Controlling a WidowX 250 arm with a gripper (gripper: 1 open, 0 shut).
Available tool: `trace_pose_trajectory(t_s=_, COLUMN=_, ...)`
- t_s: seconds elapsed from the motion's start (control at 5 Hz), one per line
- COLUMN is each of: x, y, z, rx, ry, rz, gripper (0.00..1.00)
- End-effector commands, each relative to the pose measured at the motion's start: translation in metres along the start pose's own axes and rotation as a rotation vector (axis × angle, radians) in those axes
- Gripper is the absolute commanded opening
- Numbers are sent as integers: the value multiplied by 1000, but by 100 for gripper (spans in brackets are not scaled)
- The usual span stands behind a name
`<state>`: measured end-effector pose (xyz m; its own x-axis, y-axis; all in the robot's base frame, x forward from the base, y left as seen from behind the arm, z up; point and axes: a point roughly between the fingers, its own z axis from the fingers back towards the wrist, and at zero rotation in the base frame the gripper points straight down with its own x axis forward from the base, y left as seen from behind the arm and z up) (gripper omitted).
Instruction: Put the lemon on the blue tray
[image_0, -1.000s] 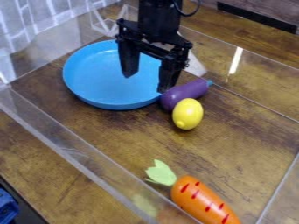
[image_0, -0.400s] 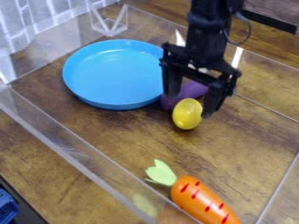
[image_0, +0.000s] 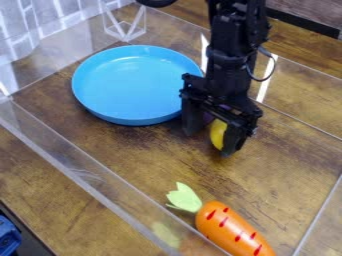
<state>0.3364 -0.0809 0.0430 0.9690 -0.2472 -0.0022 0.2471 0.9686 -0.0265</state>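
Observation:
The lemon (image_0: 218, 134) is a small yellow toy fruit lying on the wooden table just right of the blue tray (image_0: 123, 84); only a strip of it shows between the fingers. My black gripper (image_0: 217, 132) points straight down over it, open, with one finger on each side of the lemon. The tray is a wide round blue dish with a raised rim, and nothing lies in it. The purple eggplant that lay beside the lemon is hidden behind the gripper.
An orange carrot (image_0: 227, 227) with a green top lies near the front of the table. Clear plastic walls (image_0: 80, 165) run along the front and left sides. The arm rises toward the back behind the gripper.
The gripper has travelled from above the tray's right rim to the right and down, and now straddles the lemon. Its jaws stayed open. The lemon has shifted slightly to the right; the carrot has not moved.

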Motion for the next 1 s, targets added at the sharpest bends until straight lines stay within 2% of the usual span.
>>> trace_pose_trajectory(t_s=0.0, x=12, y=7, z=11, rx=-3, ry=-62, rz=19, gripper=100)
trace_pose_trajectory(t_s=0.2, x=16, y=6, z=6, rx=2, ry=-61, rz=24, gripper=100)
trace_pose_trajectory(t_s=0.4, x=7, y=15, z=13, rx=4, ry=-60, rz=-11, gripper=100)
trace_pose_trajectory(t_s=0.6, x=1, y=25, z=23, rx=12, ry=-73, rz=-46, gripper=100)
trace_pose_trajectory(t_s=0.8, x=3, y=19, z=37, rx=20, ry=-90, rz=-27, gripper=100)
